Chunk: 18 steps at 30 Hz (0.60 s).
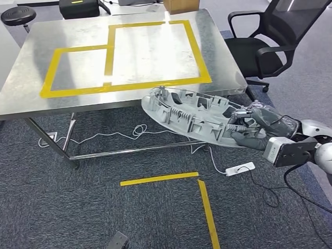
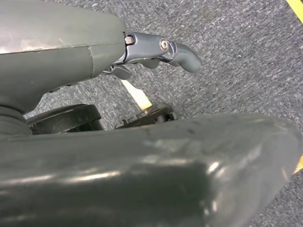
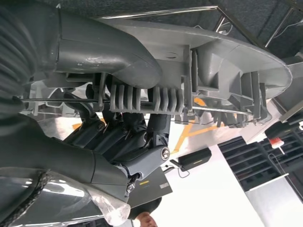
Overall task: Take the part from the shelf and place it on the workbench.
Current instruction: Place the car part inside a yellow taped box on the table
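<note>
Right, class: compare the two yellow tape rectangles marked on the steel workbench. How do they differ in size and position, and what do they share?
The left rectangle is smaller and shorter; the right rectangle is larger and taller. The right rectangle reaches nearer the far edge of the workbench; the left rectangle starts lower down. They share one near edge line, a dividing strip, the same yellow tape, and both are empty, the grey part being held in the right hand off the near edge.
</note>
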Each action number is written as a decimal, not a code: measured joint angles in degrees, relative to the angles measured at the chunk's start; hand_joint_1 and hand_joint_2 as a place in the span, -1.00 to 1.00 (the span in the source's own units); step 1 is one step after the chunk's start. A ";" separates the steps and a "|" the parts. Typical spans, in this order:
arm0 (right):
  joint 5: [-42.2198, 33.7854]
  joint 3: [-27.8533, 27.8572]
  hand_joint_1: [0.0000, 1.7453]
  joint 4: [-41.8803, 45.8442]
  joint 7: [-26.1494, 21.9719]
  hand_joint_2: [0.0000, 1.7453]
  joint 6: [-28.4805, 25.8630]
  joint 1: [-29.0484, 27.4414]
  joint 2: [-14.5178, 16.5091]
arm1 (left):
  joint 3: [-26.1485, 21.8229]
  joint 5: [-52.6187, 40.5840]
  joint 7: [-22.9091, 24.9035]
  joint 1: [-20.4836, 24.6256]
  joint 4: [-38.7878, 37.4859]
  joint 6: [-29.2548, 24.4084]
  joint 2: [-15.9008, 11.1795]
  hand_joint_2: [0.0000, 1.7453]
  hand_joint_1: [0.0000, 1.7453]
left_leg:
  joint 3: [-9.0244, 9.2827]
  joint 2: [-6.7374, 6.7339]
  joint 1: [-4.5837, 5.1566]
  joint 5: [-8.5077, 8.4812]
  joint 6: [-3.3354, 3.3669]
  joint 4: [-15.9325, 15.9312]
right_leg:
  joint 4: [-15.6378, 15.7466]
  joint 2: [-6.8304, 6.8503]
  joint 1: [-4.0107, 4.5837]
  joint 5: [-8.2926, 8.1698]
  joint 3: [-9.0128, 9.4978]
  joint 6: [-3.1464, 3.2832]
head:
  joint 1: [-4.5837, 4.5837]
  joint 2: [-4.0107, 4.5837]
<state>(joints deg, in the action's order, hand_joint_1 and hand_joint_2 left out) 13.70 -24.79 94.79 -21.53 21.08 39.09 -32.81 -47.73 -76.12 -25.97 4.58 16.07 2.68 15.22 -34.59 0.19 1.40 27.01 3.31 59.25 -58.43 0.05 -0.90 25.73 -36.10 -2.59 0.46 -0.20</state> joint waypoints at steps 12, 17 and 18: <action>-0.76 0.21 1.00 0.00 -0.11 1.00 0.01 0.01 -0.94 | 0.09 -0.01 -0.49 0.01 -0.01 -1.32 0.08 -1.00 -1.00 | 1.65 -0.02 -0.11 -0.02 1.55 -2.16 | -6.05 0.00 -0.40 1.91 -2.84 -1.35 | 0.28 0.00; -0.90 0.28 1.00 0.01 -0.14 1.00 0.12 -0.40 -1.20 | 0.11 -0.01 -0.55 -0.06 -0.01 -1.38 0.11 -1.00 -1.00 | 3.18 -0.09 -0.18 1.30 1.17 -2.00 | -11.87 0.06 -0.51 2.41 -6.86 -1.82 | 0.34 0.00; -0.92 0.30 1.00 0.03 -0.13 1.00 0.15 -0.42 -1.31 | 0.12 -0.01 -0.55 -0.07 -0.01 -1.40 0.13 -1.00 -1.00 | 3.89 -0.11 -0.24 1.84 0.87 -1.95 | -7.93 0.15 -0.59 0.19 -5.06 -1.96 | 0.35 0.00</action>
<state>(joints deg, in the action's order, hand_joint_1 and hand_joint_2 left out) 12.78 -24.49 94.82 -21.66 21.23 38.66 -34.12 -47.61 -76.13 -26.52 4.51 16.06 1.28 15.35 -30.70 0.08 1.16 28.85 4.18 57.30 -66.36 0.20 -1.49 25.91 -41.16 -4.55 0.81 -0.20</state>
